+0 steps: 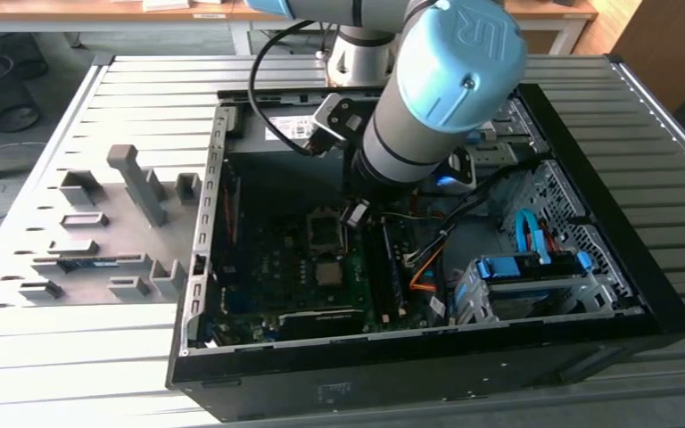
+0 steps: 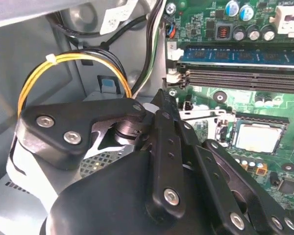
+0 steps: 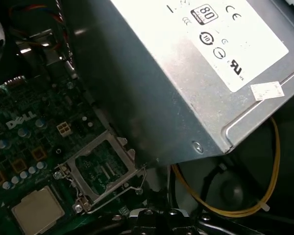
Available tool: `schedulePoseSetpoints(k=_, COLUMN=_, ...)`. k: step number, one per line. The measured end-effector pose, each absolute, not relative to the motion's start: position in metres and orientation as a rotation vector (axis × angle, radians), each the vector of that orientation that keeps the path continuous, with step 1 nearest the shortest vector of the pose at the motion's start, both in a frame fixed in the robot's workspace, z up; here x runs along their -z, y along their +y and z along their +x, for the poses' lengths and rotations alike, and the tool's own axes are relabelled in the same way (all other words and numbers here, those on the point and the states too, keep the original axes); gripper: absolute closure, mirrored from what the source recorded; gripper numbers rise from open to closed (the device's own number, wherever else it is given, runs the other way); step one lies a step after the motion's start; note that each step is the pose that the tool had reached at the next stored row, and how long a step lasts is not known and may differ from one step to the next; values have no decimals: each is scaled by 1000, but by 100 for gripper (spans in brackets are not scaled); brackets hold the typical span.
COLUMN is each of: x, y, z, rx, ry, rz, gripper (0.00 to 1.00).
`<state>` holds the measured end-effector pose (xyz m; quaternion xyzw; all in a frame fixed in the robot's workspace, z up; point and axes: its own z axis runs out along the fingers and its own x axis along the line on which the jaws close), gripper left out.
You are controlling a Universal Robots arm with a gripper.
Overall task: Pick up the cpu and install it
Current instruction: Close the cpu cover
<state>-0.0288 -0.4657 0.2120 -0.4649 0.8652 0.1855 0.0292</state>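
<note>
The cpu (image 2: 257, 137) is a small silver-grey square lying flat in its socket on the green motherboard (image 1: 271, 267). It also shows in the first wrist view as the cpu (image 3: 36, 211) and in the exterior view as the cpu (image 1: 332, 272). The socket's metal frame (image 3: 102, 169) stands flipped open beside it, toward the power supply. My gripper (image 2: 154, 100) is shut with nothing in it. In the exterior view the gripper (image 1: 352, 214) hangs low inside the case, just off the open frame and apart from the cpu.
The grey power-supply box (image 3: 186, 73) stands close beside the gripper. Yellow wires (image 2: 73, 61) loop near it. Long memory slots (image 2: 245, 78) run next to the socket. A blue drive cage (image 1: 527, 272) and cables fill the case toward the exterior view's right. A grey fixture plate (image 1: 93, 232) lies outside the case.
</note>
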Motion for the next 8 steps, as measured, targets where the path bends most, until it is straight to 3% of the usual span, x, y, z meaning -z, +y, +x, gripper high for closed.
schedulePoseSetpoints(k=6, x=-211, y=-465, z=-29, rx=-557, ry=2720, rz=-1309, gripper=90)
schedulePoseSetpoints(k=8, x=-211, y=-465, z=-29, rx=-518, ry=2742, rz=-1306, gripper=90)
